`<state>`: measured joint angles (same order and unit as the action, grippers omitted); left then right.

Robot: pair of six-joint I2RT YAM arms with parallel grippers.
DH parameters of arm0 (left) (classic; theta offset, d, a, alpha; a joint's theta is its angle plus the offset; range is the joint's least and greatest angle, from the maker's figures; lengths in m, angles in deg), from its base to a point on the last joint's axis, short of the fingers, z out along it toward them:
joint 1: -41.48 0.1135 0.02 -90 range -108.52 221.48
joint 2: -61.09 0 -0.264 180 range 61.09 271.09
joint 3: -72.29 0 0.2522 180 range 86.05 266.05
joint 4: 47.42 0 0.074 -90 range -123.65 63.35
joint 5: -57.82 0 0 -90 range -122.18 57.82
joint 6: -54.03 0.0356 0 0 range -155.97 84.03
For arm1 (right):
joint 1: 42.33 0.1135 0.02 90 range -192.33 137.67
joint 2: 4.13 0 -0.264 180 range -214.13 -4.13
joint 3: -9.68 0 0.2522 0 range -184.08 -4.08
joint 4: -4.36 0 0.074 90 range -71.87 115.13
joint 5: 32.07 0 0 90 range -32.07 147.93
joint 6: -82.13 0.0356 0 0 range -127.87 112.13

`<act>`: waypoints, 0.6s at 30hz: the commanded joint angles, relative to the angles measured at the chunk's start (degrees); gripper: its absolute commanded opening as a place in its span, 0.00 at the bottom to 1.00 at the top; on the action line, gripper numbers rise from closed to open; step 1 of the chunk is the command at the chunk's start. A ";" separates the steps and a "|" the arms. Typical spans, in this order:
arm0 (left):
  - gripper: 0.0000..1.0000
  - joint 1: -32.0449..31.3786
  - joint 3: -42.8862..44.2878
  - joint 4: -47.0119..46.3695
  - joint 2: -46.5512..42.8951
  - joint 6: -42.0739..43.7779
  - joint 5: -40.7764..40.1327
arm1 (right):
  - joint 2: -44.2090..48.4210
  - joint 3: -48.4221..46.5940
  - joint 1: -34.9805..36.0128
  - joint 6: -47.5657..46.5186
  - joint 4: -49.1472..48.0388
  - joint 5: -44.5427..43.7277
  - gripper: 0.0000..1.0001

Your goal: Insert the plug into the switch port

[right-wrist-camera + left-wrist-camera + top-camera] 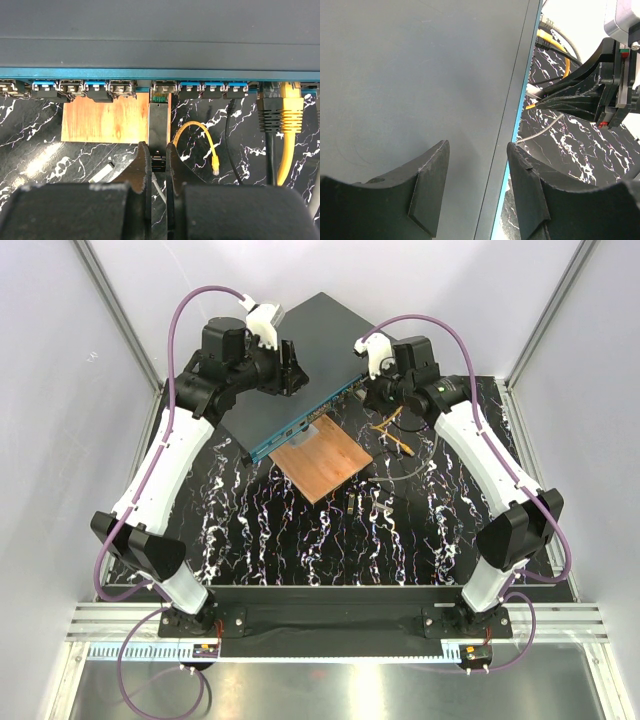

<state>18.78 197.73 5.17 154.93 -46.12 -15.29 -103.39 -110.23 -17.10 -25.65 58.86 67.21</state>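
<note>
So the right gripper (156, 149) has its jaws pinched narrow on the tail end of the small oblong grey metal plug (159, 117). In the wrist view the plug points straight to 12 o'clock, its green tip right at the mouth of a socket in the blue front face of the big flat dark grey-teal metal switch (160, 40). Looks lined up but not seated yet imo. The plug should be a stiff, light little block, probably a bit slick on the sides, so holding it by the back end like this leaves the front free to slide in. I'd worry more about it twisting in the pads if it catches the socket lip. The left gripper (477, 147) hangs half-wide over the switch's top front edge with nothing between the jaws; can't tell if it's pressing down. A yellow patch cable (287, 112) is plugged in at 3 o'clock, and a brown square board (105, 120) lies at 9 o'clock.
</note>
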 commanded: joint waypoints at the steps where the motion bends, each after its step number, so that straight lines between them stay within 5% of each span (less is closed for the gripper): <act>1: 0.55 -0.07 -0.23 -3.94 -1.12 -0.04 0.52 | 2.85 -1.34 -0.89 -1.46 -3.38 1.62 0.00; 18: 0.55 -0.07 -0.23 -4.11 -0.94 -0.13 0.78 | 2.15 -2.31 -1.94 -0.59 -2.68 5.05 0.00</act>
<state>18.78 197.27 4.04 154.93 -46.14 -15.27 -102.85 -110.23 -18.80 -26.72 58.22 69.90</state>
